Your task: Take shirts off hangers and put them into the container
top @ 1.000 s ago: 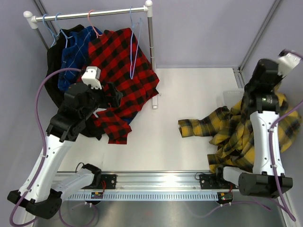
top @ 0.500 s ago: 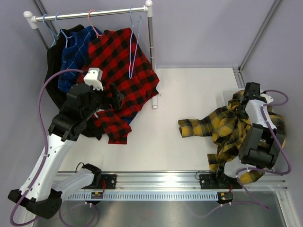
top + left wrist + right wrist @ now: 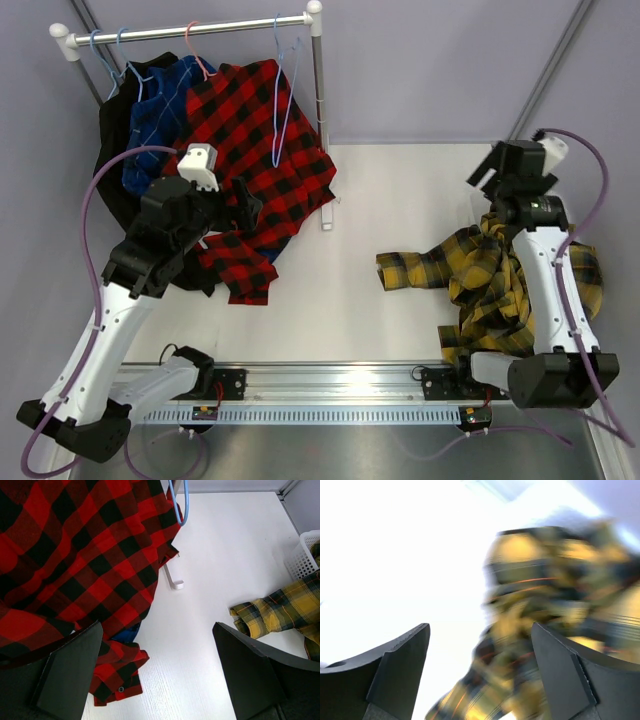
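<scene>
Yellow shirt heaped over the basket
The yellow-and-black plaid shirt point(image 3: 490, 285) covers the white basket point(image 3: 305, 555), one sleeve on the tabletop point(image 3: 400, 200). The right pincer point(image 3: 479, 630) is released above it, and the left pincer point(image 3: 156, 632) is released.

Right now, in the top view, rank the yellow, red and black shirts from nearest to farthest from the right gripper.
1. Yellow shirt, right side, just beside the right gripper.
2. Red shirt, across the table, on the left.
3. Black shirt, far left edge.

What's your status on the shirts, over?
Left pincer open, empty, by red plaid shirt. Right pincer open above yellow plaid shirt. That shirt draped over container, sleeve out on table. Nothing blocking.
</scene>
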Action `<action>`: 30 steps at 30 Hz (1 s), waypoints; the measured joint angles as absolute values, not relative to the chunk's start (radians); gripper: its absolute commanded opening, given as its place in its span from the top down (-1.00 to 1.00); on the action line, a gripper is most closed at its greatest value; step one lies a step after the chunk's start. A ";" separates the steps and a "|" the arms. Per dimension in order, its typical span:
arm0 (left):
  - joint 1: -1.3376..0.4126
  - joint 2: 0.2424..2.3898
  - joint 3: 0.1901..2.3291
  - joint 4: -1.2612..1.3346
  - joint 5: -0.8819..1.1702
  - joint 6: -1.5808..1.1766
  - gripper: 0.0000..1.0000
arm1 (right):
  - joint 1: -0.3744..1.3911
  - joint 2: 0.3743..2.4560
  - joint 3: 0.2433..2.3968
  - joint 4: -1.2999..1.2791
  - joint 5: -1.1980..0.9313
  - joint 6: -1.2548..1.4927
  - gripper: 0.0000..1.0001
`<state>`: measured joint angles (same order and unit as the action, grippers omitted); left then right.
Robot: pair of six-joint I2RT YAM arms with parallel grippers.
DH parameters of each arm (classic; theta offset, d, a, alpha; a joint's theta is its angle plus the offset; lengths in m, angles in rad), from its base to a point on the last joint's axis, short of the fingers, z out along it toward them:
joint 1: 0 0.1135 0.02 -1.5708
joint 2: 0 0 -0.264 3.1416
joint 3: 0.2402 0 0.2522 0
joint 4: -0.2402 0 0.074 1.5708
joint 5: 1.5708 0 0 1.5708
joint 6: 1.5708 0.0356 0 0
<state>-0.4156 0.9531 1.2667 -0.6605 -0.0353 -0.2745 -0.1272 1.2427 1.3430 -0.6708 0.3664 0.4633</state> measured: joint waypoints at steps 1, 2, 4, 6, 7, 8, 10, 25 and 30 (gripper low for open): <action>-0.416 0.954 1.267 -0.661 -0.034 -0.275 -0.98 | -0.080 1.236 1.345 -0.669 0.368 0.449 -0.85; -0.416 0.956 1.267 -0.661 -0.033 -0.275 -0.98 | 0.023 1.233 1.346 -0.670 0.365 0.440 -0.86; -0.416 0.959 1.267 -0.661 -0.033 -0.275 -0.98 | 0.151 1.246 1.322 -0.667 0.362 0.429 -0.86; -0.416 0.960 1.267 -0.661 -0.032 -0.275 -0.98 | 0.260 1.272 1.274 -0.667 0.351 0.425 -0.87; -0.416 0.960 1.267 -0.661 -0.032 -0.276 -0.98 | 0.305 1.289 1.246 -0.667 0.345 0.426 -0.87; -0.416 0.960 1.267 -0.661 -0.032 -0.278 -0.98 | 0.350 1.312 1.216 -0.670 0.344 0.427 -0.88; -0.416 0.960 1.267 -0.660 -0.032 -0.280 -0.98 | 0.431 1.362 1.164 -0.667 0.336 0.436 -0.88; -0.416 0.932 1.221 -0.659 -0.033 -0.282 -0.98 | 0.563 1.690 1.008 -0.546 0.293 0.550 -0.72; -0.416 0.923 1.214 -0.661 -0.033 -0.282 -0.98 | 0.562 1.720 1.007 -0.511 0.297 0.581 0.63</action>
